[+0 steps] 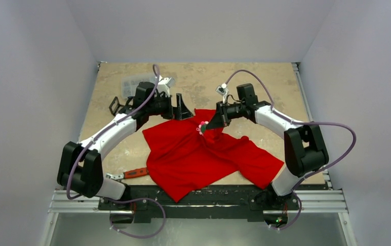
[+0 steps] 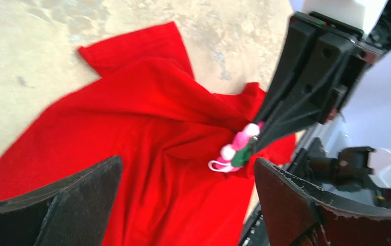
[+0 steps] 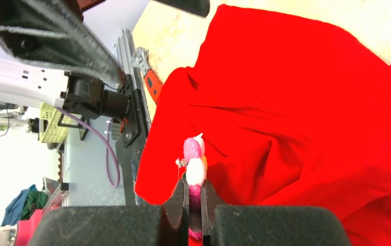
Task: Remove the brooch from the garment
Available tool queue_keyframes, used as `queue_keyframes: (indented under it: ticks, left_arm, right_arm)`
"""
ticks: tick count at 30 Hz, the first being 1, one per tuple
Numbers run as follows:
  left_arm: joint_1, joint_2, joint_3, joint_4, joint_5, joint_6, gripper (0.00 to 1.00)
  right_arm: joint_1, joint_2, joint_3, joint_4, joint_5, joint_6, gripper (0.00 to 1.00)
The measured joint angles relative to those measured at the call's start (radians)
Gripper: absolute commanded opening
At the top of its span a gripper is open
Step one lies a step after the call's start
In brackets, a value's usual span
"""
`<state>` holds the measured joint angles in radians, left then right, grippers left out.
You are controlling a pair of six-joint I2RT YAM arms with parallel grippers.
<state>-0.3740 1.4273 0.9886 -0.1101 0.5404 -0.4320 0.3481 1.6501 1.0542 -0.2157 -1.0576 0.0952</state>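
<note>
The garment (image 1: 203, 156), a bright red T-shirt, lies crumpled across the middle of the table. The brooch (image 1: 202, 127), small with pink and white petals, sits at its upper middle. My right gripper (image 1: 207, 125) is shut on the brooch (image 3: 194, 163), pinched between its fingertips (image 3: 179, 197). The cloth (image 2: 132, 133) rises in folds toward the brooch (image 2: 239, 146); I cannot tell whether the pin is still in it. My left gripper (image 1: 180, 110) stands open just left of the brooch, above the shirt, fingers (image 2: 55, 205) wide apart with nothing between them.
A red-handled wrench (image 1: 134, 172) lies on the table at the shirt's near left, also seen in the right wrist view (image 3: 151, 79). A clear plastic box (image 1: 131, 86) lies at the back left. Grey walls close in both sides, and a metal rail (image 1: 198, 202) runs along the near edge.
</note>
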Motion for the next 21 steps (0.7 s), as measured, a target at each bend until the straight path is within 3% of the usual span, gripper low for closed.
queue_keyframes:
  ticks: [3, 8, 14, 21]
  left_arm:
    - [-0.003, 0.016, -0.003, 0.029, 0.075, -0.068, 0.99]
    - [-0.030, 0.111, -0.003, 0.157, 0.158, -0.190, 0.69]
    - [-0.096, 0.170, 0.003, 0.208, 0.166, -0.250, 0.53]
    - [-0.108, 0.171, 0.003, 0.259, 0.159, -0.265, 0.31]
  right_arm:
    - [-0.001, 0.009, 0.000, 0.030, -0.001, 0.058, 0.00]
    - [-0.003, 0.058, 0.000, 0.092, -0.002, 0.187, 0.00]
    - [-0.008, 0.071, -0.009, 0.193, -0.002, 0.334, 0.00]
    - [-0.010, 0.071, -0.023, 0.225, 0.001, 0.384, 0.00]
